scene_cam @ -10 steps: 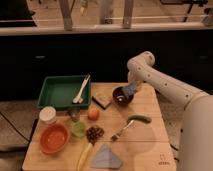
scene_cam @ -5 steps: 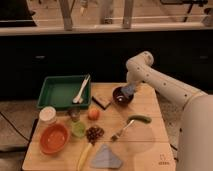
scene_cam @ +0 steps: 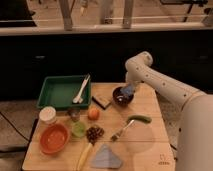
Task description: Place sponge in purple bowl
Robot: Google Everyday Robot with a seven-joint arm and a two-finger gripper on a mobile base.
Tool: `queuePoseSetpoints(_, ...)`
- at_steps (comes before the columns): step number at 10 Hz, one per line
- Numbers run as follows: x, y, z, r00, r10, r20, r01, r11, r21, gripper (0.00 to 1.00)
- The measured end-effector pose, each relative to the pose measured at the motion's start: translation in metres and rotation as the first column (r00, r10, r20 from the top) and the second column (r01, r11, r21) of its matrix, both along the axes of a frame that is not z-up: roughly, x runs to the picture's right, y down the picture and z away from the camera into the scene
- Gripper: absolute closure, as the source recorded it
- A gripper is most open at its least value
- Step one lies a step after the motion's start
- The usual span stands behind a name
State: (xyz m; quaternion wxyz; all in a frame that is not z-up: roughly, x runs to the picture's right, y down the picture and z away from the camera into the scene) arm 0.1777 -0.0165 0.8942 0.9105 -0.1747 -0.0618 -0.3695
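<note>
Sponge [scene_cam: 129, 90] was seemingly clenched by the gripper [scene_cam: 127, 93]; both were seen over the purple bowl [scene_cam: 119, 99], at one o'clock on the table [scene_cam: 150, 150].

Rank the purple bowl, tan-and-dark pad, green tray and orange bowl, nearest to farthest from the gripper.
The gripper, shut on the sponge, hangs over the table's back right.
1. Purple bowl, directly beneath it.
2. Tan-and-dark pad, just left of the bowl.
3. Green tray, back left.
4. Orange bowl, front left.

Kitchen-like setup: wooden table [scene_cam: 150, 107], green tray [scene_cam: 57, 92], fork [scene_cam: 127, 127]
</note>
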Motion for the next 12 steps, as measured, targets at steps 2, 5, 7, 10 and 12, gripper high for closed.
queuePoseSetpoints(2,0.0001,-0.0006,0.0008,1.0,-0.008,0.004,0.008,1.0,0.001,0.96)
queuePoseSetpoints(5,-0.0006,-0.0012,0.0018,1.0,-0.021,0.01,0.021,0.9998,0.002,0.96)
queuePoseSetpoints(7,-0.0015,-0.0016,0.002,0.999,-0.03,0.015,0.03,0.9995,0.003,0.96)
queuePoseSetpoints(10,-0.0025,-0.0015,0.0024,0.999,-0.043,0.02,0.043,0.9991,0.004,0.96)
queuePoseSetpoints(12,-0.0029,-0.0018,0.0025,0.998,-0.051,0.024,0.05,0.9987,0.005,0.96)
